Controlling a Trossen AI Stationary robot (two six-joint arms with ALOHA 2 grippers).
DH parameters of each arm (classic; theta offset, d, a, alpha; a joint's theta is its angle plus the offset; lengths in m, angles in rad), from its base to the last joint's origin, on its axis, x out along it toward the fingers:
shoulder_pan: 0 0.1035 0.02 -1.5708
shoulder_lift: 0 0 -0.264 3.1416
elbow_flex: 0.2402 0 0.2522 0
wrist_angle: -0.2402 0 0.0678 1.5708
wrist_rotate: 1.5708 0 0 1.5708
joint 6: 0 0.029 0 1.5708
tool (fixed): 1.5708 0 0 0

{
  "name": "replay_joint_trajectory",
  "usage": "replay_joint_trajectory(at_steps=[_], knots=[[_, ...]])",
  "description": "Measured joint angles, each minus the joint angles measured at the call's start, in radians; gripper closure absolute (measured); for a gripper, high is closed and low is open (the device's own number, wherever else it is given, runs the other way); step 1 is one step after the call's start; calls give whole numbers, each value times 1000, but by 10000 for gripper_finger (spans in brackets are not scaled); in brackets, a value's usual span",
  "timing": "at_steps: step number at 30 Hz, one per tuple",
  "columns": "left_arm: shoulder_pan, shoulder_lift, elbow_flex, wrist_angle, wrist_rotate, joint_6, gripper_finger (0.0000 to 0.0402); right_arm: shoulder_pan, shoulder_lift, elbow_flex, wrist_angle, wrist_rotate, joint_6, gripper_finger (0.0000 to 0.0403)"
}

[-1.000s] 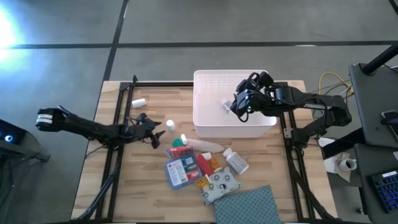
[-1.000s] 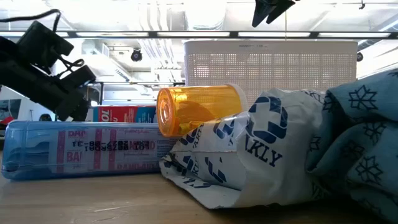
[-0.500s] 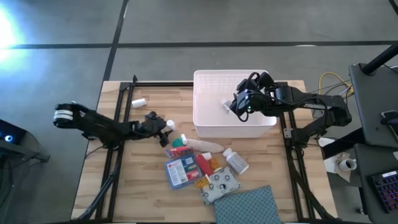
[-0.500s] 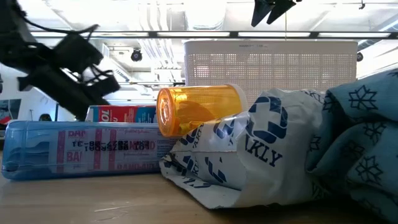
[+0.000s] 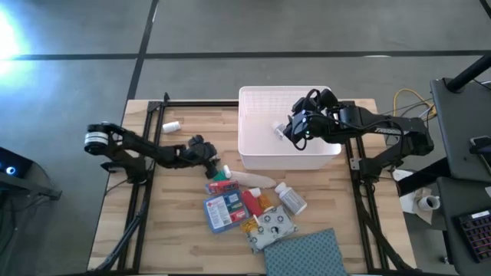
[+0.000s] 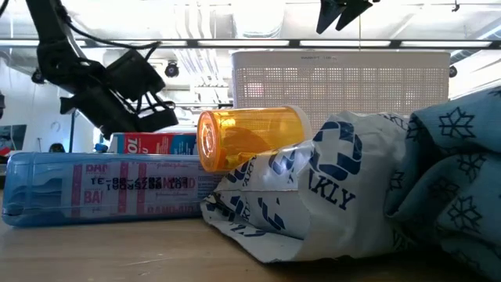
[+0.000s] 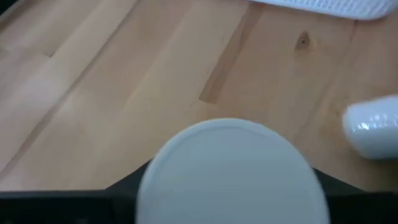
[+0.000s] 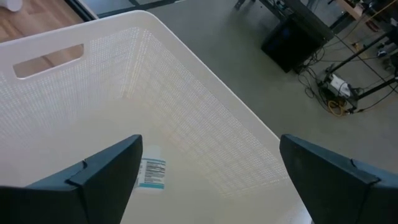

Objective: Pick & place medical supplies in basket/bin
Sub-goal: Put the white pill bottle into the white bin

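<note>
My left gripper (image 5: 204, 150) is low over the wood, left of the white bin (image 5: 253, 157), open, with a white pill bottle (image 7: 233, 168) between its fingers; the bottle's round cap hides the fingertips. My right gripper (image 5: 294, 130) hangs open over the bin (image 8: 186, 93), above a small labelled white item (image 8: 152, 173) on the bin's floor. Near the table's front lie a blue-and-red flat packet (image 5: 222, 211), red and orange packs (image 5: 257, 202), another white bottle (image 5: 291, 198), a patterned pouch (image 5: 273, 227) and a green-capped tube (image 5: 223, 175). My left gripper has the white bottle's cap (image 7: 186, 155) between its two fingers, coming at it from the table's left and slanting down. The cap covers the place of contact, so I cannot tell whether the fingers touch the bottle.
A small white bottle (image 5: 171, 126) lies alone toward the far left of the table. The blue-grey dotted cloth (image 5: 304, 253) sits at the near edge. In the low view an amber bottle (image 6: 250, 141) lies on the pouch (image 6: 313, 196). Black frame rails run along both table sides.
My left arm has reached toward the table's right, carrying its gripper from beside the white pill bottle to around it, close to the bin's left wall. My right gripper has stayed open over the bin.
</note>
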Motion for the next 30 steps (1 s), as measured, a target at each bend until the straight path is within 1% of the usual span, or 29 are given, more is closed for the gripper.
replay_joint_trajectory(at_steps=[2,4,7,10,13,16,19,21,23,27,30], knots=[[0,-35,-6,-35,4,-5,255,0,0,0,0,0,-1,33],[0,-77,-9,-81,9,-18,255,0,0,0,-1,0,-5,33],[1,-168,9,-198,6,-21,255,-1,0,0,0,0,-7,33],[5,-292,72,-332,-2,-22,255,-3,0,0,-1,0,-4,33],[6,-421,169,-427,-44,-6,255,-3,0,0,0,0,-3,33],[10,-530,283,-427,-80,31,255,-3,0,0,0,0,-3,33],[14,-565,394,-330,-76,37,255,-3,0,0,0,5,0,33],[27,-538,463,-245,-18,55,254,-3,0,0,0,24,0,33],[48,-470,538,-203,73,76,252,-3,0,0,-1,54,4,33],[84,-249,705,-209,202,112,251,-3,-7,0,-7,98,93,33],[109,-59,840,-232,293,138,251,-2,-23,11,-56,109,160,33]])
